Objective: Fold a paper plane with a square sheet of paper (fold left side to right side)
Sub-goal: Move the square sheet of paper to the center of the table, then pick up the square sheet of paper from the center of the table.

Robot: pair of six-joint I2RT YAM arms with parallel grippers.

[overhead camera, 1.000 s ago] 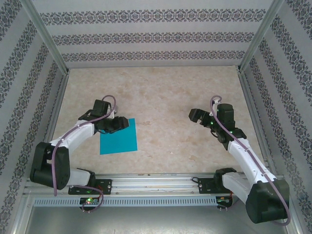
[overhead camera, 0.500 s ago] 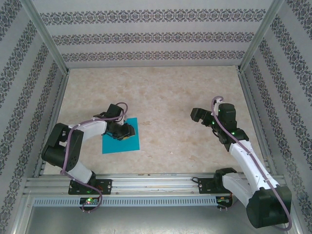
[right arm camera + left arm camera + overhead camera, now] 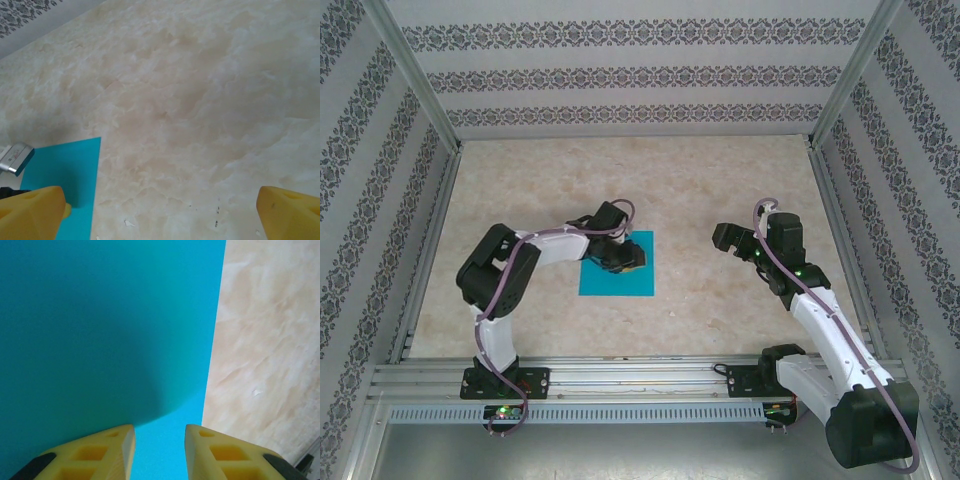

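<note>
Marbled table (image 3: 720,190): left gripper (image 3: 160,430) narrow, empty, over square sheet of paper (image 3: 615,284); right gripper (image 3: 725,238) wide. Best: pinch left edge only, match right edge.

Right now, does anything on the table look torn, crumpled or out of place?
Nothing stands out. The square sheet of paper lies flat and uncreased under the left pincer; the right pincer hangs open, apart from it.

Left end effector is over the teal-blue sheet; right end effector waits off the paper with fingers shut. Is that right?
Not quite: the right end effector is wide open, its fingers at opposite edges of the right wrist view. The rest holds: the left end effector is over the square sheet of paper, the right one off it.
</note>
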